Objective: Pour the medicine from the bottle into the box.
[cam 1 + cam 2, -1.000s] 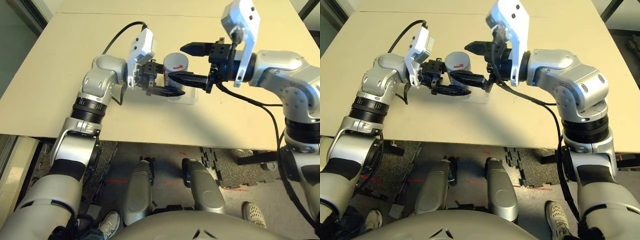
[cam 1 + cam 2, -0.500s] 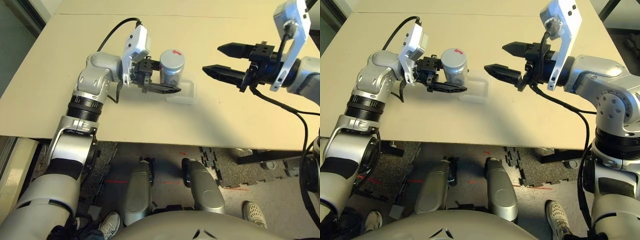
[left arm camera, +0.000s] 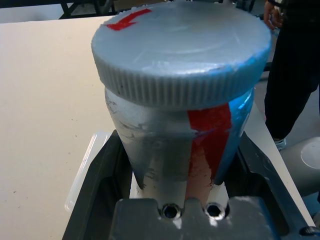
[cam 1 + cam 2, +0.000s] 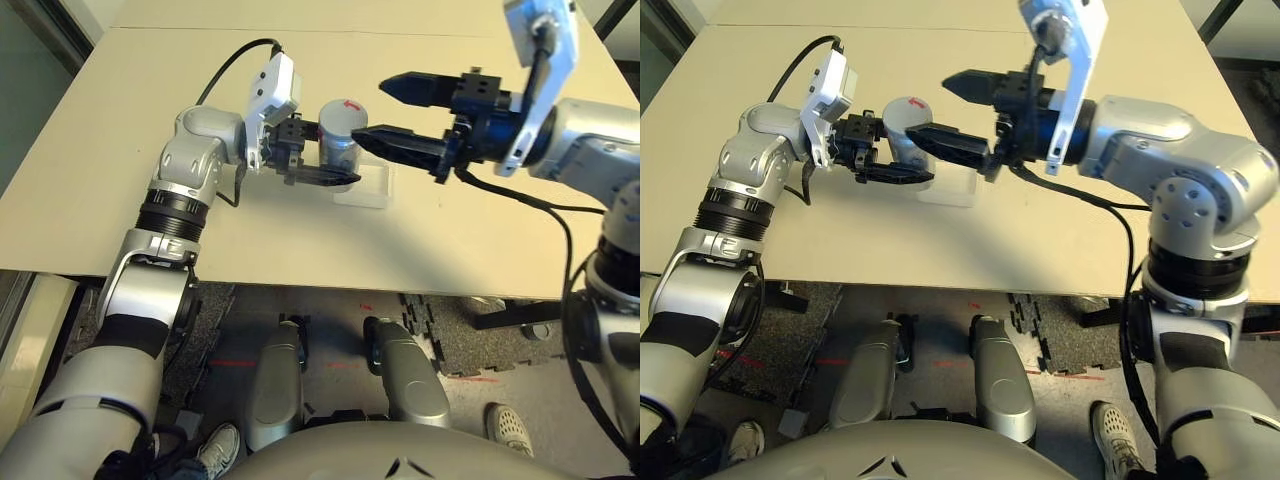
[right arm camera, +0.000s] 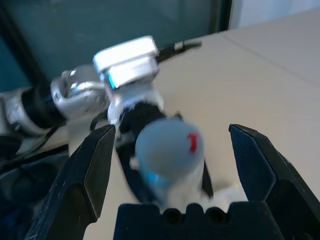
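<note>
My left pincer grips the bottle above the box; my right one gapes beside it.

Head view, centre: left gripper point(image 4: 325, 165) clamps the upright bottle point(image 4: 340, 133) over the box point(image 4: 366, 187), right gripper point(image 4: 385, 116) spread wide. Left wrist view: capped bottle between my fingers point(image 3: 100, 190). Right wrist view: bottle centred between parted fingers point(image 5: 92, 170).

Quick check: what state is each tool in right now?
Left tool: shut on the bottle, cap still on.
Right tool: open, holding nothing, beside the bottle's cap.

Left arm: reaches forward over the table, elbow bent, wrist level | left gripper point(image 4: 322, 160): fingers clamped on the bottle point(image 4: 340, 137), held upright | right arm: stretched across toward the left | right gripper point(image 4: 385, 115): fingers spread wide, apparently clear of the cap
</note>
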Action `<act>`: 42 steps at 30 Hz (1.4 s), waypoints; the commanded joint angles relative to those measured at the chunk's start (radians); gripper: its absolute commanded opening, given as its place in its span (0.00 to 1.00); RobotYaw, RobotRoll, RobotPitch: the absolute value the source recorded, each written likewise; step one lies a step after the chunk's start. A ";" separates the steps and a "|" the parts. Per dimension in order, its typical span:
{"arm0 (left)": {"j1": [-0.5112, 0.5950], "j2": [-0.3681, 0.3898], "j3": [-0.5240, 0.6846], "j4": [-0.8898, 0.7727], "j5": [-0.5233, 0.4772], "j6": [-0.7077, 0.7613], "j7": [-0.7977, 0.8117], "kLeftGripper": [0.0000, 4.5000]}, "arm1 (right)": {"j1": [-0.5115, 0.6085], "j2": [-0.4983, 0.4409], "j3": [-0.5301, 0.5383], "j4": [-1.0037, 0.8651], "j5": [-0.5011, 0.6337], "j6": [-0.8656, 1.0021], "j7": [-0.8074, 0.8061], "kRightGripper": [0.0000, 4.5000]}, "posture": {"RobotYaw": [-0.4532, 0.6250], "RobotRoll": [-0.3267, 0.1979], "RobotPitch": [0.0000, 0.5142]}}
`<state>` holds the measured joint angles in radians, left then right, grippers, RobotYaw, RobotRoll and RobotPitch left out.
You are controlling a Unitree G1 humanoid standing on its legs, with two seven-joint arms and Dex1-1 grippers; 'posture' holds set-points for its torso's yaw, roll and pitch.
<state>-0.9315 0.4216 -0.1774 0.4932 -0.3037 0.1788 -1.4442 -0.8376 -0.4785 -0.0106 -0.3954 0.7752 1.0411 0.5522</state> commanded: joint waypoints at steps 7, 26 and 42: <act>-0.009 -0.013 0.003 -0.002 0.012 0.000 0.013 0.60 | -0.028 0.032 0.095 0.045 -0.082 -0.074 0.027 1.00 | 0.34 0.62 0.35; -0.010 -0.022 0.003 -0.023 0.004 0.016 0.017 0.60 | 0.009 0.032 0.094 0.092 -0.167 -0.114 0.044 1.00 | 0.34 0.62 0.36; -0.003 -0.010 0.012 -0.002 0.008 0.002 0.028 0.60 | 0.116 -0.078 -0.124 -0.006 -0.056 0.004 -0.005 1.00 | 0.34 0.62 0.35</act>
<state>-0.9318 0.4075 -0.1685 0.4908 -0.3012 0.1923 -1.3990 -0.7386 -0.5317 -0.0665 -0.3928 0.7100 1.0186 0.5803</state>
